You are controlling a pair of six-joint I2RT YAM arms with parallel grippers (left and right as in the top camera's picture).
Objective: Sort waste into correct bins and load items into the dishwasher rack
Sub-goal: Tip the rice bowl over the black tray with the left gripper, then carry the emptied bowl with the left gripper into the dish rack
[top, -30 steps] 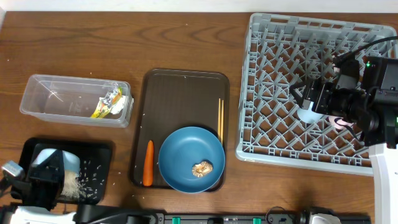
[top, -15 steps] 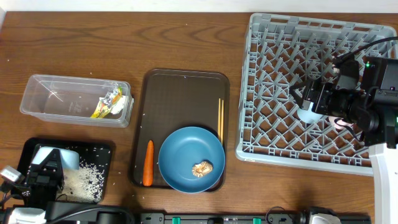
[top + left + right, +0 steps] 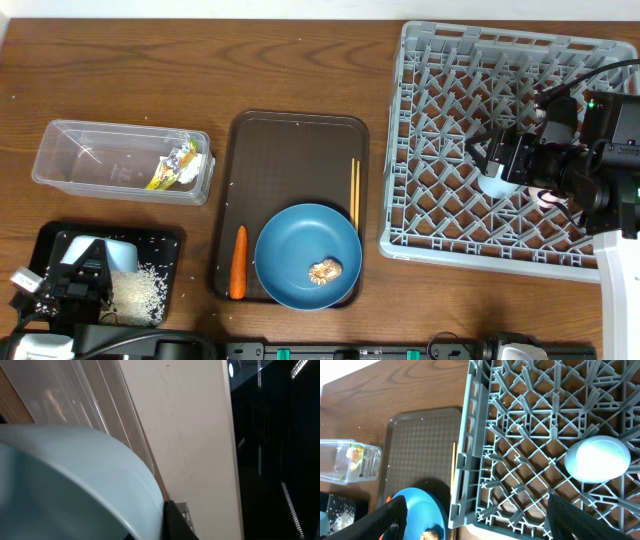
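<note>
Overhead view: the left pincer (image 3: 80, 278) is closed on the rim of the light blue bowl (image 3: 100, 252), which hangs over the black tray (image 3: 168, 240) at the front-left corner of the bench (image 3: 300, 70). White rice grains (image 3: 135, 290) lie in the tray beside the bowl. The clear tub (image 3: 90, 160) behind it contains the snack wrapper (image 3: 168, 168) and the crumpled white paper (image 3: 197, 165).

The brown serving tray (image 3: 295, 150) carries the orange carrot (image 3: 238, 262), the wooden chopsticks (image 3: 354, 192) and the blue plate (image 3: 300, 245), with the brown food lump (image 3: 325, 269) on the plate.

Right wrist view: the right pincer (image 3: 477, 502) is open, fingers (image 3: 395, 515) spread wide above the grey rack (image 3: 470, 425). The small blue cup (image 3: 597, 459) sits mouth down among the rack pegs, clear of both fingers.
</note>
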